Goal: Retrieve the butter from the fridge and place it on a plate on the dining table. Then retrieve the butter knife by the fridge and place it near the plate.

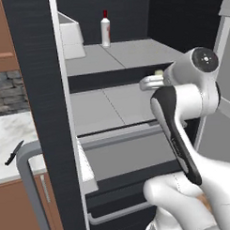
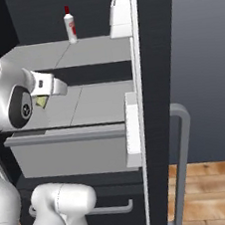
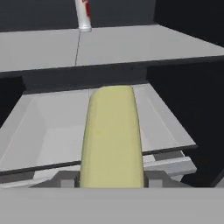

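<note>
The black fridge (image 1: 41,91) stands open, with grey shelves (image 2: 83,105) inside. My gripper (image 3: 111,177) is shut on the butter (image 3: 111,135), a pale yellow stick that points into the fridge above the middle shelf. From the base views the butter (image 2: 41,101) (image 1: 158,73) peeks out at the gripper (image 1: 151,80) (image 2: 56,87), in front of the shelf edge. The dark butter knife (image 1: 14,153) lies on the marble counter left of the fridge. The plate and the dining table are out of view.
A white bottle with a red cap (image 1: 105,28) (image 2: 70,24) (image 3: 83,15) stands at the back of the upper shelf. Open fridge doors with grey bar handles (image 1: 30,185) (image 2: 184,165) flank the arm. A grey drawer (image 2: 69,150) sits below the middle shelf.
</note>
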